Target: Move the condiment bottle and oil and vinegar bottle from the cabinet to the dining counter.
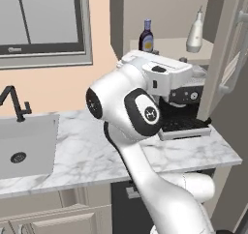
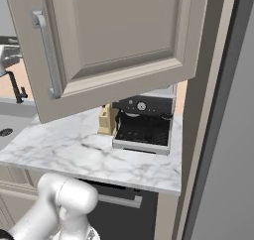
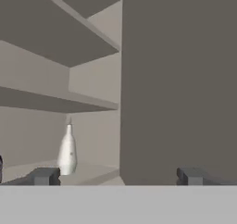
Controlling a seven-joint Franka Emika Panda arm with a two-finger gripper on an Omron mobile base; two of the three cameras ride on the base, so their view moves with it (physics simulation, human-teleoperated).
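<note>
Ahead, cabinet door (image 3: 180, 79) blocks fingers (image 3: 45, 176).

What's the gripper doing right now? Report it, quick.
Gripper: open, jaws spread wide, holding nothing; it faces into the cabinet, with the oil and vinegar bottle standing ahead on the shelf.

You're facing a peach wall (image 1: 104, 59) with a grey-framed window (image 1: 43, 25) at upper left. Below it runs a marble worktop (image 1: 82, 155) with a pale sink (image 1: 24, 148) and a black faucet (image 1: 14, 102). A dark coffee machine (image 2: 144, 122) stands on the worktop's right end, a tan knife block (image 2: 105, 119) just beside it. Beige drawer fronts (image 1: 58, 218) sit below.
</note>
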